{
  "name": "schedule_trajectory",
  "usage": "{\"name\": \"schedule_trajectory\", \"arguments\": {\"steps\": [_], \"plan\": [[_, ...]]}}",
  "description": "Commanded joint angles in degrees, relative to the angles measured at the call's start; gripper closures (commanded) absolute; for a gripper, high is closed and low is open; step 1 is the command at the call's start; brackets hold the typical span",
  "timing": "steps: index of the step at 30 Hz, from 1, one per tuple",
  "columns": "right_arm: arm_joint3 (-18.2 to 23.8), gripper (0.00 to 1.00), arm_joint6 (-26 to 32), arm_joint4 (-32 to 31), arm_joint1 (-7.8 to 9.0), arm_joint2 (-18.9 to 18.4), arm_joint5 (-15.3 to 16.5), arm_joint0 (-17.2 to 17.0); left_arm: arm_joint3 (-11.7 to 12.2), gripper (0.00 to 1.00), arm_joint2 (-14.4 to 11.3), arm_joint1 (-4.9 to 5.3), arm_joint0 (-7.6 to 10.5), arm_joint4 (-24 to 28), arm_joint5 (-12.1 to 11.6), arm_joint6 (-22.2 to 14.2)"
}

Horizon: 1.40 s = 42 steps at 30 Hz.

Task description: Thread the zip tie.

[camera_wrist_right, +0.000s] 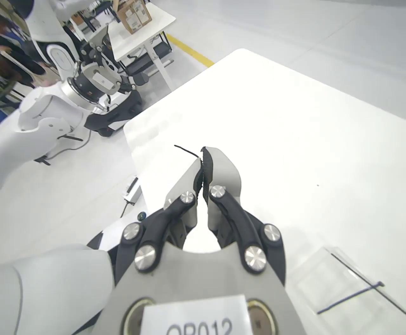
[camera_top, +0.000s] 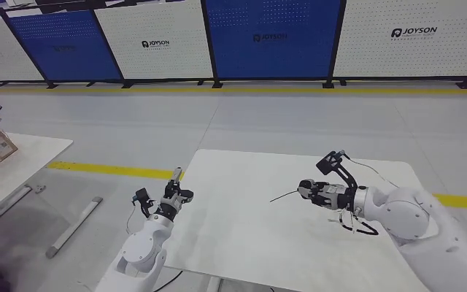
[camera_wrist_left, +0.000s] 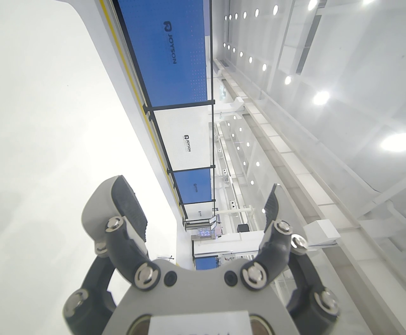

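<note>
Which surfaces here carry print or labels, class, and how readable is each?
White wall panel: a dark brand logo, large and legible.
Blue wall panel: the same logo, faint.
White label behind the right end effector: a short code, its lower half cut off.
Cardboard box on a side table: labels too small to read.
</note>
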<state>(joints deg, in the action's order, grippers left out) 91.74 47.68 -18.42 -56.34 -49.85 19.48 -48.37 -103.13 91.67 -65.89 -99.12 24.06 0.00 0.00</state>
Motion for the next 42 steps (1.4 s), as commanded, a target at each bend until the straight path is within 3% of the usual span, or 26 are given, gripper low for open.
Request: {"name": "schedule_trajectory", "arguments": {"steps": [1, 4, 17, 20, 23, 24, 25, 27, 28, 30, 42], "plan": [[-0.02, 1.00, -0.23, 0.53, -0.32, 2.25, 0.00, 1.29, 0.00, 0.00, 0.00, 0.00, 0.00, 0.00, 0.00, 0.00], [-2.43, 1.00, -1.06, 6.82, -0.98, 4.37, 0.00, 2.85, 0.00, 0.00, 0.00, 0.00, 0.00, 0.00, 0.00, 0.00], [-2.43, 1.00, -1.06, 6.82, -0.98, 4.37, 0.00, 2.85, 0.06, 0.00, 0.00, -0.01, 0.14, 0.08, 0.21, -0.11], [-2.43, 1.00, -1.06, 6.82, -0.98, 4.37, 0.00, 2.85, -1.19, 0.00, 1.03, 0.23, 0.51, 0.27, 5.68, -2.43], [-2.43, 1.00, -1.06, 6.82, -0.98, 4.37, 0.00, 2.85, -4.53, 0.00, 2.42, 0.69, 0.70, 0.41, 14.65, -6.55], [-2.43, 1.00, -1.06, 6.82, -0.98, 4.37, 0.00, 2.85, -6.07, 0.00, 2.96, 0.98, 0.95, -0.15, 19.14, -8.79], [-2.43, 1.00, -1.06, 6.82, -0.98, 4.37, 0.00, 2.85, -6.17, 0.00, 2.76, 1.21, 0.58, -0.29, 19.48, -11.23], [-2.43, 1.00, -1.06, 6.82, -0.98, 4.37, 0.00, 2.85, -5.03, 0.00, 2.10, 2.25, -0.59, -1.12, 19.48, -19.41], [-2.43, 1.00, -1.06, 6.82, -0.98, 4.37, 0.00, 2.85, -5.10, 0.00, 2.32, 2.80, -0.52, -1.68, 19.48, -20.08], [-2.43, 1.00, -1.06, 6.82, -0.98, 4.37, 0.00, 2.85, -5.59, 0.00, 1.68, 3.16, -0.37, -1.96, 19.48, -19.33], [-2.43, 1.00, -1.06, 6.82, -0.98, 4.37, 0.00, 2.85, -5.59, 0.00, 1.68, 3.16, -0.37, -1.96, 19.48, -19.33]]}}
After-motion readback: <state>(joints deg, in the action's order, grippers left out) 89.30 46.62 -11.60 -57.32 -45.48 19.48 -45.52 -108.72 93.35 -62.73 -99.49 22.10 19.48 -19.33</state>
